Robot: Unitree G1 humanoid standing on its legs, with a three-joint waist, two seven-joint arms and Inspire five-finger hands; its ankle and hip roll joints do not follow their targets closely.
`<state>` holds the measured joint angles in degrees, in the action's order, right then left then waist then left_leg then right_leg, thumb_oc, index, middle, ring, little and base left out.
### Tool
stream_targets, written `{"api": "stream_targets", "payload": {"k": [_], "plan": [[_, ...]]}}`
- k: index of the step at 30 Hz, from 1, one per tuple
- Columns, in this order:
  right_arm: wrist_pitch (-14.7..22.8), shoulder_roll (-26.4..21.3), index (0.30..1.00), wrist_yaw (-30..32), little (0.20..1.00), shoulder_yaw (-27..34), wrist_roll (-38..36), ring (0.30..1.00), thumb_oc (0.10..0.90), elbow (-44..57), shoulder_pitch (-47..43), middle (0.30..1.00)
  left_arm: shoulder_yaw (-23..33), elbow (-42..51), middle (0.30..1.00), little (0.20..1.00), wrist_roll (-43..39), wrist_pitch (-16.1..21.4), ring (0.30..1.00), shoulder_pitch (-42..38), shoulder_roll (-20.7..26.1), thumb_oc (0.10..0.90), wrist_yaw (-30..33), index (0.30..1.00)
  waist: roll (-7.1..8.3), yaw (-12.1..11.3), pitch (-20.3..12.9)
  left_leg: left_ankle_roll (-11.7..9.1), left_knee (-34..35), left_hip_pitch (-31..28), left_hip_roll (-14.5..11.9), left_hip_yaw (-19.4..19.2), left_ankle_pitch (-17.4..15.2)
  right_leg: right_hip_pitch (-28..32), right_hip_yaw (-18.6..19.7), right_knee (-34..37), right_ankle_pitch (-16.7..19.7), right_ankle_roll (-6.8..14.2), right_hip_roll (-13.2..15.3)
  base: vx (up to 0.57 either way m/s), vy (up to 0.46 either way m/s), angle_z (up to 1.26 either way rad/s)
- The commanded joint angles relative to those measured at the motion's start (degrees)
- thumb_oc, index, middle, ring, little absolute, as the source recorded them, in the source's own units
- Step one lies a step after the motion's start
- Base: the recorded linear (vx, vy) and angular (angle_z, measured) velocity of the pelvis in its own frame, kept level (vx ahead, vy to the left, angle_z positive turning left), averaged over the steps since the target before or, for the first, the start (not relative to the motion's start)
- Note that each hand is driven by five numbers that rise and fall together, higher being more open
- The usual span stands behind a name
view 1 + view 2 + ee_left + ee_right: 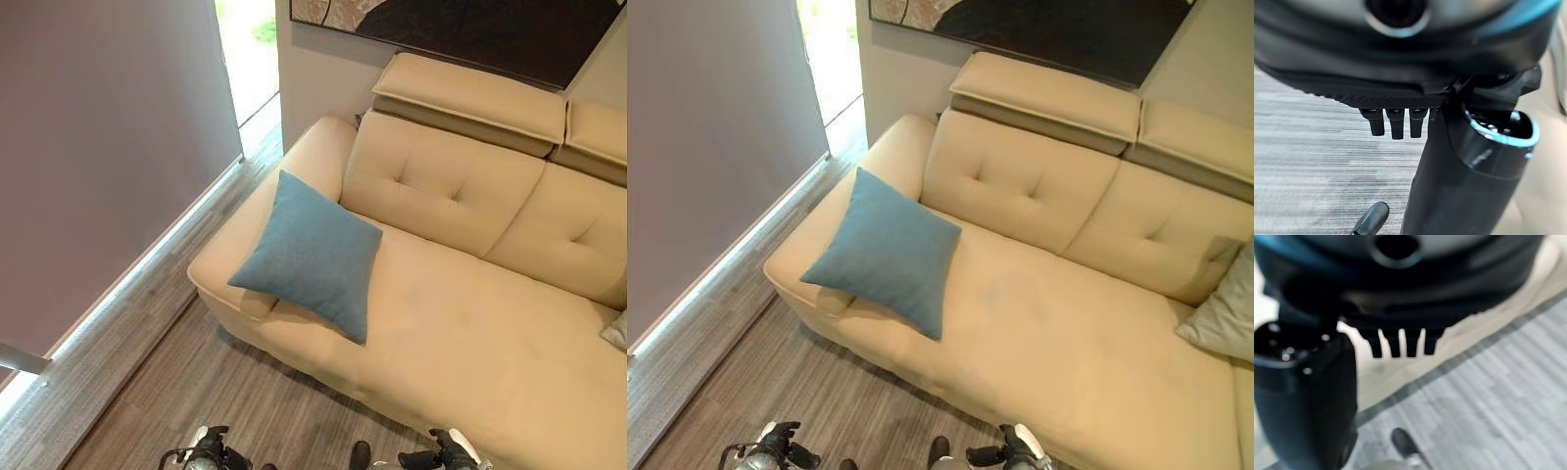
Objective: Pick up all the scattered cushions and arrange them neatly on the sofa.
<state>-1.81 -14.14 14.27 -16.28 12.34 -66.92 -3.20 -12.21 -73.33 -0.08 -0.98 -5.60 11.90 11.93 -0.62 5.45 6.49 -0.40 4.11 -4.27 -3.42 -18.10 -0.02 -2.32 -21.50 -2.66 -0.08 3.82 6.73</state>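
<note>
— Right, where is the cushion from where I stand?

— I see the blue cushion (312, 255) ahead and slightly to my left, lying on the beige sofa (460, 333) at its left end, propped against the armrest (294, 176) and just inside the seat's front edge. It sits like a diamond, one corner pointing up toward the backrest and one down toward the floor (196, 392).

— Which robot hand is closer?

— Low at my near edge, the left robot hand (208, 448) sits almost straight below the cushion; the right robot hand (453, 450) is further off to the side. I judge the left has the shorter reach, forward and up.

— Are they holding anything?

— No. In each wrist view the fingers (1392, 125) hang straight and slack, empty, the left ones over the floor, the right ones over the sofa's edge. A grey cushion (1225, 313) rests at the sofa's far right.
</note>
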Motion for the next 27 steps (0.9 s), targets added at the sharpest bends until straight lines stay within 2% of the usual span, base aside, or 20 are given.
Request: {"api": "stream_targets", "payload": {"k": [1,2,4,6,7,8,9,10,11,12,13,14,15,16,17,21,22,24,26,27], "plan": [[0.7,-0.2,0.9,2.2,0.9,-0.2,-0.9,0.9,0.8,-0.4,-1.2,0.9,3.8,-1.9,0.9,0.9,-3.7,1.4,0.9,-1.3,1.0,0.8,2.5,0.9,2.2,1.2,-1.0,-0.7,-7.6,-3.7,2.3,2.3,-11.2,-1.2,1.2,-5.5,-6.7,0.3,-1.6,0.21,-0.141,0.01],[0.7,-0.2,0.9,2.2,0.9,-0.2,-0.9,0.9,0.8,-0.4,-1.2,0.9,3.8,-1.9,0.9,0.9,-3.7,1.4,0.9,-1.3,1.0,0.8,2.5,0.9,2.19,1.2,-1.0,-0.8,-7.6,-3.7,2.3,2.3,-11.2,-1.2,1.2,-5.5,-6.7,0.3,-1.6,0.19,-0.137,-0.01],[0.9,-0.4,0.9,2.3,0.9,0.0,-1.1,0.9,0.8,0.2,-0.4,0.9,5.1,-1.0,0.9,0.9,-6.3,2.1,0.9,-1.0,1.2,0.8,3.1,0.9,2.07,1.3,-1.1,-2.5,-11.4,-3.0,1.0,2.0,-9.1,0.2,2.2,-4.6,-7.6,-0.6,-3.0,0.12,-0.146,-0.03],[1.0,-0.4,0.9,2.7,0.9,-0.2,-1.4,0.9,0.8,0.4,-0.4,0.9,6.6,0.4,0.9,0.9,-10.0,2.7,0.9,-1.4,1.6,0.8,3.7,0.9,3.18,0.7,-0.1,-5.1,-26.1,2.8,-2.4,2.5,-4.3,2.0,3.9,-3.3,-8.4,-2.7,-4.7,0.09,-0.276,-0.22],[1.0,-0.7,0.9,3.1,0.9,-0.4,-1.5,0.9,0.8,1.0,-0.6,0.9,6.9,1.9,0.9,0.9,-11.3,3.0,0.9,-1.8,1.9,0.8,4.3,0.9,4.18,-0.2,1.4,-5.5,-34.0,6.7,-3.7,3.4,-1.7,2.8,4.7,-3.1,-8.6,-3.8,-5.0,0.08,-0.332,-0.55],[1.0,-1.5,0.9,3.4,0.9,-1.0,-1.7,0.9,0.8,1.5,-1.7,0.9,6.7,3.8,0.9,0.9,-13.3,3.8,0.9,-2.6,1.9,0.8,5.2,0.9,5.32,-1.9,3.5,-4.5,-45.6,13.2,-3.9,6.0,-1.7,4.0,6.3,-2.9,-9.0,-5.4,-5.9,0.05,-0.214,-0.49],[1.0,-1.4,0.9,3.4,0.9,-0.9,-1.7,0.9,0.8,1.5,-1.7,0.9,6.7,3.8,0.9,0.9,-13.3,3.8,0.9,-2.6,1.9,0.8,5.2,0.9,5.2,-1.9,3.5,-4.5,-45.9,13.4,-4.1,6.1,-1.9,4.0,6.3,-3.0,-9.1,-5.5,-6.1,0.08,-0.093,-0.62],[0.8,-2.1,0.9,3.5,0.9,-1.7,-1.2,0.9,0.8,1.5,-2.4,0.9,6.5,6.0,0.9,0.9,-15.2,4.5,0.9,-2.7,1.9,0.8,5.7,0.9,6.03,-3.3,3.9,-1.9,-44.1,18.7,-2.4,8.2,-3.2,4.5,8.0,-2.8,-9.0,-5.2,-5.2,0.04,0.035,-0.73],[0.8,-2.1,0.9,3.5,0.9,-1.7,-1.2,0.9,0.8,1.5,-2.4,0.9,6.5,6.0,0.9,0.9,-15.2,4.4,0.9,-2.7,1.9,0.8,5.7,0.9,6.07,-3.3,3.8,-1.8,-44.0,18.7,-2.3,8.1,-3.2,4.5,8.0,-2.8,-9.0,-5.2,-5.2,0.2,0.134,-0.96],[0.6,-2.9,0.9,3.5,0.9,-2.1,-0.4,0.9,0.8,2.0,-2.5,0.9,6.3,8.4,0.9,0.9,-16.1,4.9,0.9,-2.2,2.2,0.8,6.0,0.9,6.25,-4.8,4.0,-1.2,-35.2,21.0,-1.6,11.6,-4.6,6.0,10.1,-2.1,-9.5,-3.9,-4.8,0.24,0.161,-0.93],[0.6,-3.2,0.9,3.7,0.9,-2.2,-0.2,0.9,0.8,1.9,-2.8,0.9,6.2,8.6,0.9,0.9,-16.4,5.0,0.9,-2.2,2.1,0.8,6.2,0.9,6.06,-5.4,4.0,-1.5,-28.9,21.1,-1.5,13.9,-3.9,6.5,11.0,-1.9,-9.6,-3.3,-4.7,0.24,0.16,-0.79],[0.6,-3.2,0.9,3.7,0.9,-2.2,-0.2,0.9,0.8,1.9,-2.8,0.9,6.2,8.6,0.9,0.9,-16.4,5.0,0.9,-2.2,2.1,0.8,6.2,0.9,6.14,-5.4,4.1,-1.5,-28.7,20.8,-1.5,13.8,-3.8,6.6,11.1,-1.9,-9.6,-3.3,-4.6,0.2,0.135,-0.66],[0.7,-3.7,0.9,3.7,0.9,-2.3,0.0,0.9,0.8,1.4,-3.3,0.9,6.1,8.4,0.9,0.9,-16.5,5.3,0.9,-2.2,2.1,0.8,6.5,0.9,5.4,-6.3,4.0,-2.9,-19.9,21.4,-1.2,18.8,0.8,7.7,12.3,-1.1,-9.9,-2.7,-5.2,0.3,0.16,-0.66],[0.4,-4.2,0.9,4.3,0.9,-2.4,0.6,0.9,0.8,0.1,-3.6,0.9,6.0,8.3,0.9,0.9,-17.3,5.4,0.9,-2.4,2.1,0.8,6.8,0.9,4.61,-7.4,4.3,-4.1,-11.0,21.5,-1.5,25.3,3.9,9.6,14.8,-0.7,-10.8,-2.1,-5.4,0.36,0.214,-0.61],[0.5,-4.1,0.9,4.2,0.9,-2.2,1.0,0.9,0.8,0.0,-3.6,0.9,6.3,8.1,0.9,0.9,-17.7,5.7,0.9,-2.5,1.9,0.8,6.5,0.9,3.97,-7.2,3.7,-4.5,-7.9,20.0,-2.0,26.6,4.3,9.5,15.7,-0.4,-10.9,-1.8,-5.6,0.23,0.136,-0.65],[0.5,-3.9,0.9,4.8,0.9,-1.5,1.5,0.9,0.8,-1.0,-3.4,0.9,5.9,10.6,0.9,0.9,-16.5,6.4,0.9,-2.3,1.6,0.8,8.2,0.9,3.12,-6.9,2.4,-5.5,-5.0,17.4,-2.1,26.2,6.1,9.5,16.0,-0.4,-10.9,-1.1,-4.5,0.19,0.201,-0.66],[0.7,-3.4,0.9,5.5,0.9,-0.6,0.9,0.9,0.8,-1.2,-3.0,0.9,7.2,15.4,0.9,0.9,-17.5,7.6,0.9,-0.7,1.7,0.8,10.2,0.9,3.22,-7.0,1.7,-4.9,-4.0,16.2,-1.1,26.3,5.3,9.1,16.5,-0.7,-10.6,-0.4,-3.6,0.18,0.201,-0.18],[0.7,-3.1,0.9,5.9,0.9,-0.1,0.6,0.9,0.8,-1.2,-2.8,0.9,8.3,18.1,0.9,0.9,-18.7,8.4,0.9,0.2,1.8,0.8,11.8,0.9,3.44,-7.0,1.4,-4.6,-4.1,15.8,-0.6,25.8,5.0,8.9,16.5,-0.7,-10.3,0.1,-3.0,0.15,0.164,-0.09],[0.3,-2.1,0.9,6.4,0.9,0.9,0.3,0.9,0.8,-0.6,-2.2,0.9,11.4,30.2,0.9,0.9,-19.9,10.0,0.9,4.1,2.6,0.8,15.5,0.9,3.89,-7.4,0.9,-3.4,-3.8,14.8,0.5,24.6,4.0,8.0,17.2,-0.6,-9.5,1.1,-1.7,0.13,0.169,0.01],[0.3,-2.1,0.9,6.4,0.9,0.9,0.3,0.9,0.8,-0.6,-2.2,0.9,11.4,30.4,0.9,0.9,-19.8,9.8,0.9,4.3,2.6,0.8,15.5,0.9,3.93,-7.4,0.9,-3.4,-3.8,14.7,0.5,24.5,3.9,8.0,17.3,-0.6,-9.5,1.1,-1.6,0.06,0.107,0.04]]}}
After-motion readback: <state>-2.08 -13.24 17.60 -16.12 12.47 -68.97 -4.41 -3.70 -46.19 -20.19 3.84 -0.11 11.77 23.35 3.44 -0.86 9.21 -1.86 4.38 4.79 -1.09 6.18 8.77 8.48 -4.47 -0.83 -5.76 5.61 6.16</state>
